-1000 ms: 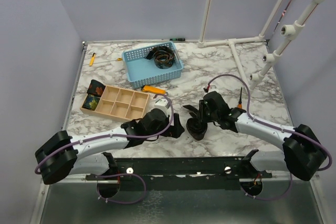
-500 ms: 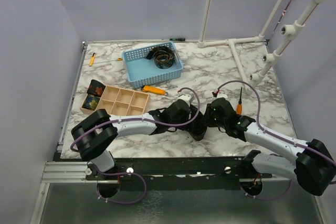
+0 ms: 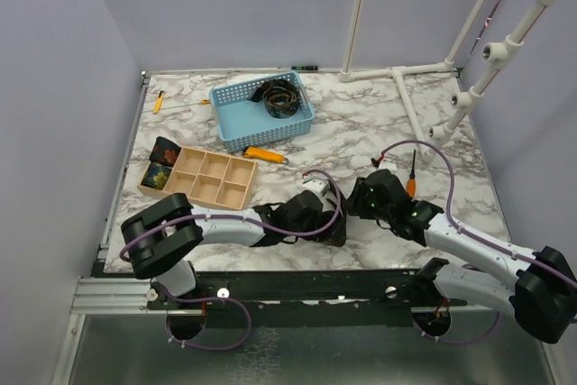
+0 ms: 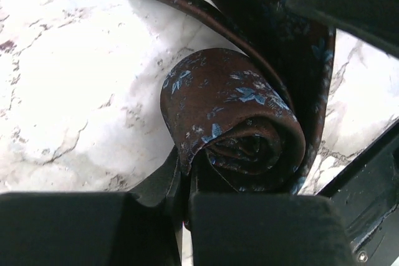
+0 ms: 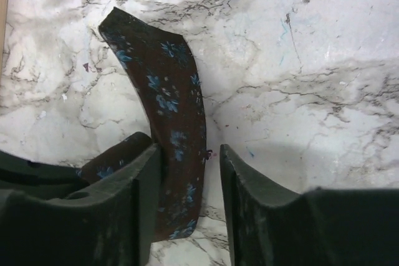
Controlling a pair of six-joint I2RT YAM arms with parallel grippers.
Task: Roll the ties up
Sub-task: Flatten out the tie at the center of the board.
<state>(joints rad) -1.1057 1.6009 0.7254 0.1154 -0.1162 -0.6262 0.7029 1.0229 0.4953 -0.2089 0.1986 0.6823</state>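
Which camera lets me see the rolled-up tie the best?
The left wrist camera. The rolled tie fills the picture there, showing its spiral and blue flowers, pinched in the left claw. From the top it is just a dark bit between the arms. The right wrist shows only its flat loose end.

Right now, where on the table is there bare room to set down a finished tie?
The marble tabletop is bare between the blue basket and the white pipe frame. It's crowded front centre, where the left gripper and right gripper meet at the tie.
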